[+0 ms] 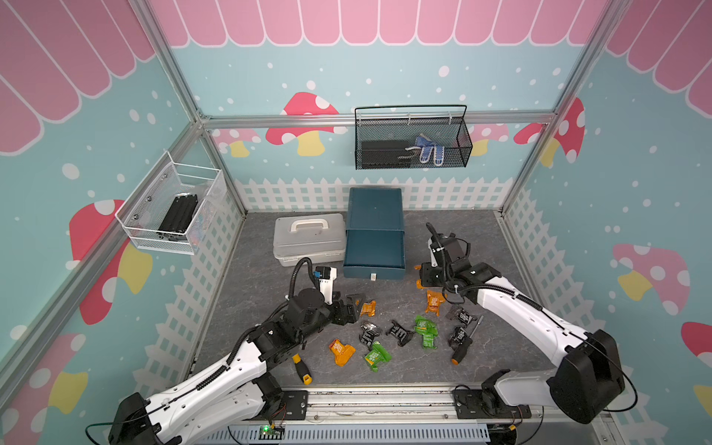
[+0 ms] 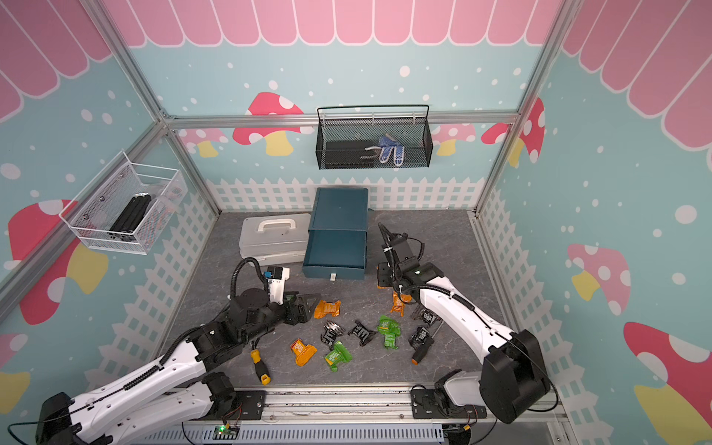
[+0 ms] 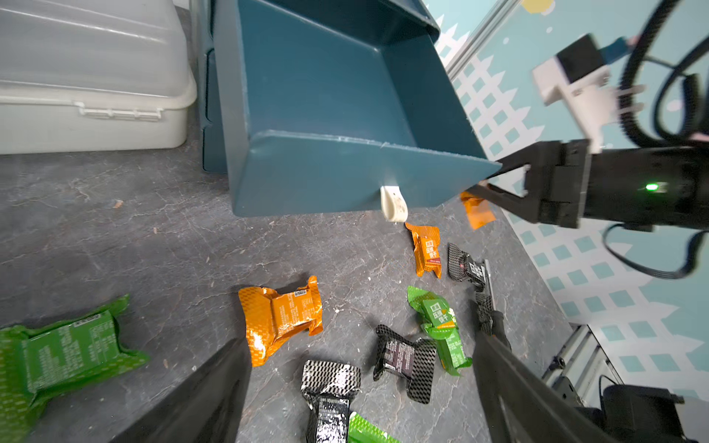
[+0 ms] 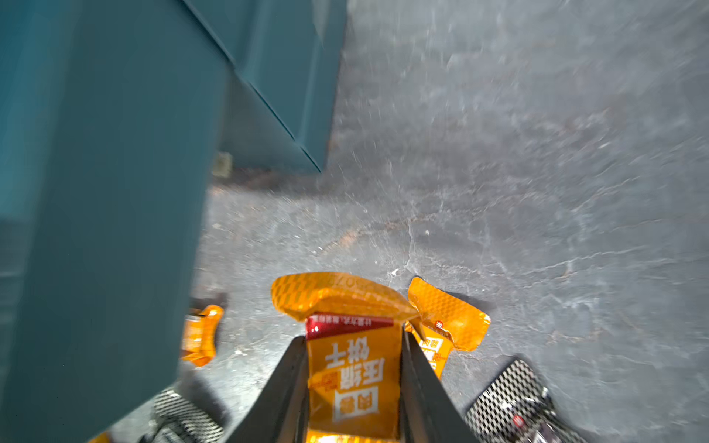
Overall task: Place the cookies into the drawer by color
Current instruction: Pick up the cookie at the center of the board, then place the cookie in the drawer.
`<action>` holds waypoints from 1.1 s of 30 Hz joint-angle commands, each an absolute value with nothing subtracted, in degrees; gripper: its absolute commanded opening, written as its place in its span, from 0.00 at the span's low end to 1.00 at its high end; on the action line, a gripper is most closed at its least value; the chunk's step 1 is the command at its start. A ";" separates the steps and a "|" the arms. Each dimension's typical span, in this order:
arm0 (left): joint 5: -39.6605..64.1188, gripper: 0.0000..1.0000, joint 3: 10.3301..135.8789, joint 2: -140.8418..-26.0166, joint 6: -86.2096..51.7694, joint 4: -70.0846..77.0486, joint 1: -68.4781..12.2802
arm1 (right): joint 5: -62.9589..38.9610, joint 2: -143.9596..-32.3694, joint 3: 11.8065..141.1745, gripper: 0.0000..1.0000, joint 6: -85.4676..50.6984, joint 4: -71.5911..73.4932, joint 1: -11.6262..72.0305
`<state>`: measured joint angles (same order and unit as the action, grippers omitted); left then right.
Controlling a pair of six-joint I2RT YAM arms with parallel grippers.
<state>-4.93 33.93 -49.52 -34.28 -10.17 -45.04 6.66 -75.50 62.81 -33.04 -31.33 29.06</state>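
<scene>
Right gripper (image 4: 355, 339): jaws clenched on 1 orange cookie packet (image 4: 353, 379), pinching across its short width. The packet's long axis runs along the jaws, crimped end poking past the tips, printed face toward the wrist camera. Lifted or touching the table (image 1: 481, 239): can't tell, view blurred. In both top views this gripper sits centre-right of the frame, just right of the drawer front.

Drawer cabinet (image 1: 375, 208), dark teal, centre of frame, by the back fence. Its top drawer (image 1: 375, 246) is slid out toward the frame's lower edge, open side up, white pull tab (image 1: 373, 276) facing that edge. Pale grey lidded case (image 1: 308, 239) just left of it.

Left gripper (image 3: 361, 339): jaws released, spread wide, left of centre in both top views, pointing right. A loose orange packet (image 1: 368, 308) lies just beside the tips.

Other cookies scattered on the table below the drawer: orange (image 1: 434, 302), orange (image 1: 342, 351), green (image 1: 377, 356), green clump (image 1: 425, 331), black packets (image 1: 400, 332). 2 screwdrivers (image 1: 301, 369) among them.
</scene>
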 commanded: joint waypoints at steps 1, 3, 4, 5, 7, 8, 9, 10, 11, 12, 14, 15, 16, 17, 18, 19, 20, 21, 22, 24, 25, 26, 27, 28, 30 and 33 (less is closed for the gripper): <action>-6.40 0.94 37.49 -50.80 -34.98 -14.41 -44.87 | 7.98 -74.06 69.66 0.35 -32.90 -37.48 29.85; -6.55 0.94 38.82 -51.83 -35.63 -17.07 -44.91 | 8.48 -75.02 74.11 0.36 -32.44 -40.01 30.64; -7.22 0.94 39.55 -52.31 -36.12 -19.26 -44.91 | 8.99 -75.76 76.43 0.36 -32.34 -41.16 31.40; -8.27 0.95 40.41 -52.81 -36.93 -22.38 -44.91 | 9.37 -76.50 78.44 0.36 -32.28 -41.83 32.15; -10.56 0.95 41.99 -53.27 -38.70 -28.29 -45.24 | 9.37 -78.66 82.08 0.36 -31.99 -42.52 33.69; -10.96 0.95 42.03 -53.05 -39.75 -29.61 -45.43 | 9.17 -80.37 84.14 0.36 -31.69 -43.12 34.40; -11.18 0.95 41.96 -52.61 -40.95 -31.12 -45.72 | 8.80 -82.29 86.31 0.36 -31.28 -43.61 35.07; -11.59 0.94 42.31 -52.21 -41.92 -32.97 -46.25 | 8.37 -84.01 88.23 0.36 -30.91 -44.14 35.53; -12.48 0.94 42.87 -51.88 -42.90 -34.99 -47.11 | 8.11 -85.91 90.22 0.36 -30.61 -44.81 36.06; -13.12 0.94 43.66 -51.63 -43.55 -36.76 -47.91 | 7.62 -87.63 92.00 0.36 -30.22 -45.16 36.65; -13.67 0.94 46.93 -52.59 -43.99 -42.06 -47.99 | 7.31 -89.78 94.09 0.36 -29.97 -45.20 37.53; -13.96 0.94 48.73 -53.62 -44.48 -44.57 -47.99 | 6.93 -90.68 94.70 0.36 -30.01 -44.96 37.85; -13.57 0.94 50.28 -54.82 -44.65 -45.68 -47.98 | 6.64 -91.53 95.08 0.36 -30.21 -44.67 37.85; -11.47 0.94 51.99 -56.09 -44.33 -45.86 -47.99 | 5.89 -92.70 95.93 0.36 -30.23 -44.80 38.00; -9.47 0.94 53.64 -57.50 -44.10 -46.04 -47.99 | 5.17 -93.76 96.67 0.36 -30.23 -44.61 38.17; -7.72 0.94 54.79 -58.61 -44.30 -46.65 -48.20 | 4.86 -94.50 97.25 0.36 -30.23 -44.40 38.38; -5.84 0.94 55.62 -59.56 -44.39 -47.19 -48.84 | 4.60 -95.33 97.76 0.36 -30.30 -44.00 38.66; -4.28 0.94 55.98 -60.58 -45.09 -48.32 -49.39 | 4.46 -95.94 98.05 0.36 -30.51 -43.55 38.91; -3.69 0.94 55.73 -61.17 -45.96 -49.08 -49.91 | 4.77 -96.59 98.36 0.36 -30.90 -43.59 38.95; -2.04 0.94 55.12 -62.47 -47.77 -50.15 -51.86 | 6.19 -98.17 99.20 0.36 -31.34 -44.44 39.30; -3.19 0.95 54.76 -63.26 -48.86 -51.06 -53.13 | 7.35 -98.63 99.08 0.36 -31.75 -44.87 39.36; -4.02 0.96 54.11 -63.94 -49.47 -51.92 -54.07 | 8.36 -99.03 98.92 0.36 -32.19 -45.00 39.29; -4.44 0.96 53.04 -64.33 -50.18 -52.51 -54.75 | 9.67 -99.26 98.60 0.36 -32.75 -45.09 39.33; -4.72 0.97 52.03 -64.30 -50.74 -52.63 -55.05 | 10.21 -99.63 98.61 0.36 -33.14 -45.07 39.36; -6.54 0.98 49.47 -63.49 -52.61 -52.31 -55.65 | 9.66 -101.16 99.68 0.36 -33.73 -45.06 39.36; -8.25 0.99 47.35 -63.28 -54.12 -50.79 -56.82 | 10.55 -103.53 100.99 0.36 -34.92 -45.60 39.40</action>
